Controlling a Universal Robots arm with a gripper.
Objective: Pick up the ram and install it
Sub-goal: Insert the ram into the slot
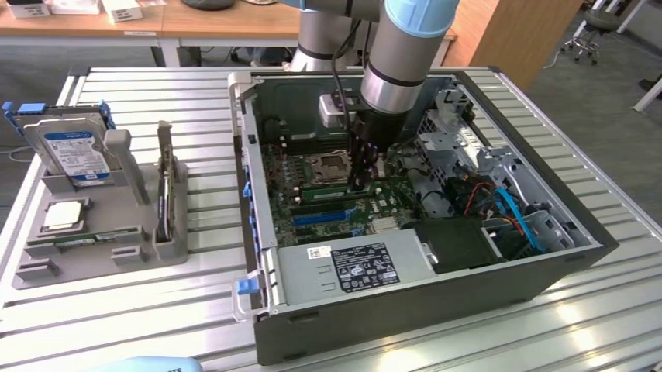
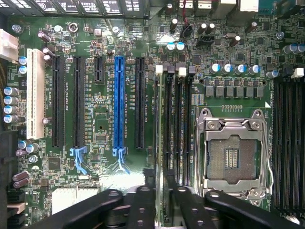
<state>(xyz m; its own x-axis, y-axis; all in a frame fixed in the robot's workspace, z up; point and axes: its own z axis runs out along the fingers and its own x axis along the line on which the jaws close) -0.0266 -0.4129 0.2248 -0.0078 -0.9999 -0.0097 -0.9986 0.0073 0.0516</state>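
Exterior view: I see my gripper (image 1: 361, 184) reaching down inside the open computer case (image 1: 435, 310). Wrist view: the fingers (image 2: 143, 205) are parted, released, either side of the ram (image 2: 162, 133), which stands in a slot beside the processor socket (image 2: 233, 155)

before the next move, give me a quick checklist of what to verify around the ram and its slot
1. ram standing on edge along a memory slot, between the blue expansion slot and the cpu socket: ok
2. ram pressed fully home in that slot: cannot tell
3. white slot latches snapped shut: cannot tell
4. gripper down inside the case, over the ram towards one end: ok
5. cpu socket empty, nothing lying across it: ok
6. blue cables at the exterior view's right, apart from the gripper: ok
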